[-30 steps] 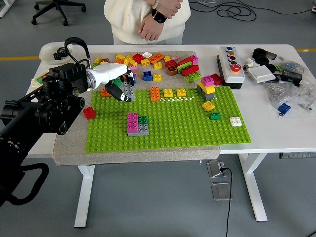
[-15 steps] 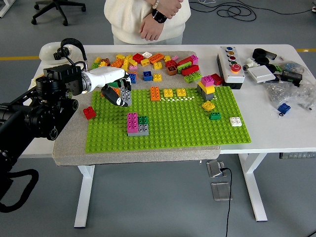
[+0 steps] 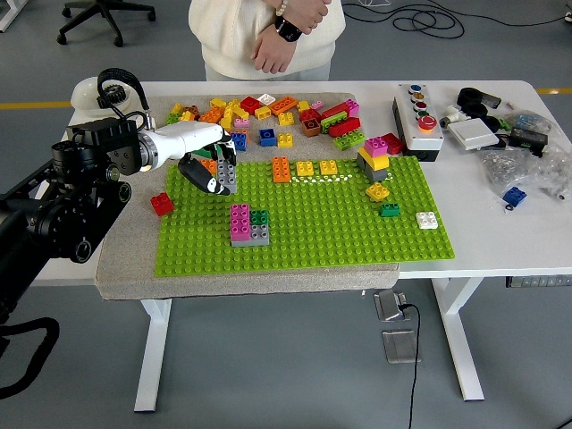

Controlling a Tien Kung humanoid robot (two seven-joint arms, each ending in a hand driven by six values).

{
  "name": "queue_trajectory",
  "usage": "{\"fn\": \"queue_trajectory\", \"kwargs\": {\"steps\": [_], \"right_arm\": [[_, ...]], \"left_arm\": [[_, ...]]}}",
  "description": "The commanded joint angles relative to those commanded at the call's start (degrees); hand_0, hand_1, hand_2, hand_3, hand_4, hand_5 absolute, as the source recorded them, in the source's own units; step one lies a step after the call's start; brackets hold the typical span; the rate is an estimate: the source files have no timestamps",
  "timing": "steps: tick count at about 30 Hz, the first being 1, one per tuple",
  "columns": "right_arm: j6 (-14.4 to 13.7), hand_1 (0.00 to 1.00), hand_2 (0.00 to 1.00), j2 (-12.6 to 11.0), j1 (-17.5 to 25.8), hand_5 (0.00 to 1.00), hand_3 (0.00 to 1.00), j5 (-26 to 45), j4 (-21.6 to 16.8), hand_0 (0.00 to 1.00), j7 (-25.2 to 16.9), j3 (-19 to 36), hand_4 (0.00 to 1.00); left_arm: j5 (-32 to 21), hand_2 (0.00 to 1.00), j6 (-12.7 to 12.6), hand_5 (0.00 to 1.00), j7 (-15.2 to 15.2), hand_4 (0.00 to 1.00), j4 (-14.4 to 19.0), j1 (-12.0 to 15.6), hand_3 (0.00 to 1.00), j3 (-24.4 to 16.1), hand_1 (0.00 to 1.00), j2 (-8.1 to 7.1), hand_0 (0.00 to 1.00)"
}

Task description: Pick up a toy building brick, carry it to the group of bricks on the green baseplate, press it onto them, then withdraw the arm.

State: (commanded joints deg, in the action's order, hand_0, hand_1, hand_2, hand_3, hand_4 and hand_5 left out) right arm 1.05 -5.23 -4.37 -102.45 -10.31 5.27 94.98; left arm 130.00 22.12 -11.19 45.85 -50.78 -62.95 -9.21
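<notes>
The left hand point(image 3: 207, 170) hung over the baseplate's point(image 3: 340, 237) ten-o'clock corner, fingers curled around a gray brick point(image 3: 228, 172). The pink-and-gray group point(image 3: 246, 223) stood at five o'clock from it, apart. No writing was legible anywhere. A person point(image 3: 268, 36) stood at twelve, hands clasped.

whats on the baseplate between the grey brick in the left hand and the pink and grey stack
Nothing: in the head view only bare green baseplate studs separate the grey brick in the left hand from the pink and grey stack.
</notes>
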Motion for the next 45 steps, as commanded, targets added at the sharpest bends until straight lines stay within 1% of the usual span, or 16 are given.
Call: {"fn": "queue_trajectory", "kwargs": {"steps": [2, 5, 6, 11, 16, 17, 23, 31, 37, 45], "right_arm": [[0.0, 0.641, 0.681, 0.0, 0.0, 0.561, 0.638, 0.0, 0.0, 0.746, 0.0, 0.1, 0.855], [0.0, 0.64, 0.681, 0.1, 0.1, 0.561, 0.638, 0.1, 0.0, 0.746, 0.0, 0.1, 0.854], [0.0, 0.64, 0.681, 0.1, 0.1, 0.561, 0.638, 0.1, 0.0, 0.746, 0.0, 0.1, 0.854], [0.0, 0.641, 0.681, 0.1, 0.3, 0.561, 0.638, 0.1, 0.0, 0.746, 0.0, 0.4, 0.854], [0.0, 0.641, 0.681, 0.2, 0.4, 0.561, 0.638, 0.0, 0.0, 0.746, 0.0, 0.5, 0.854], [0.0, 0.64, 0.681, 0.2, 0.4, 0.561, 0.638, 0.0, 0.0, 0.746, 0.0, 0.5, 0.854], [-0.1, 0.641, 0.681, 0.3, 0.4, 0.561, 0.637, 0.2, 0.0, 0.746, -0.1, 0.5, 0.854], [0.0, 0.641, 0.681, 0.3, 0.6, 0.561, 0.638, 0.1, 0.0, 0.746, -0.2, 0.7, 0.854], [0.0, 0.64, 0.681, 0.3, 0.7, 0.561, 0.637, 0.1, 0.0, 0.746, -0.2, 0.8, 0.854], [0.0, 0.641, 0.681, 0.3, 0.7, 0.563, 0.637, 0.1, 0.0, 0.746, -0.2, 0.9, 0.854]], "left_arm": [[0.0, 0.537, 0.0, 0.151, 0.2, 0.719, 1.1, 0.7, 0.54, -0.5, 0.602, -0.08, 0.676], [0.0, 0.537, 0.1, 0.155, 0.9, 0.72, 3.3, 2.5, 0.539, -1.6, 0.601, -0.15, 0.677], [0.0, 0.537, 0.1, 0.155, 1.0, 0.72, 3.5, 2.6, 0.539, -1.7, 0.601, -0.15, 0.677], [0.0, 0.538, 1.0, 0.155, 1.7, 0.719, 6.6, 4.9, 0.54, -1.6, 0.601, -0.67, 0.677], [0.0, 0.538, 1.5, 0.155, 2.0, 0.719, 8.5, 6.1, 0.54, -1.2, 0.601, -0.96, 0.677], [0.0, 0.537, 1.5, 0.167, 2.0, 0.726, 8.6, 6.2, 0.539, -1.1, 0.602, -0.98, 0.678], [0.0, 0.537, 2.1, 0.168, 2.6, 0.727, 10.7, 7.8, 0.54, -1.6, 0.601, -1.18, 0.679], [0.0, 0.537, 2.8, 0.171, 3.6, 0.728, 14.3, 10.2, 0.54, -3.6, 0.6, -0.74, 0.68], [0.0, 0.538, 3.0, 0.175, 4.1, 0.729, 16.4, 11.9, 0.54, -4.3, 0.6, -0.62, 0.68], [0.0, 0.539, 2.6, 0.176, 4.7, 0.731, 19.1, 14.0, 0.541, -5.0, 0.601, 0.18, 0.682]]}}
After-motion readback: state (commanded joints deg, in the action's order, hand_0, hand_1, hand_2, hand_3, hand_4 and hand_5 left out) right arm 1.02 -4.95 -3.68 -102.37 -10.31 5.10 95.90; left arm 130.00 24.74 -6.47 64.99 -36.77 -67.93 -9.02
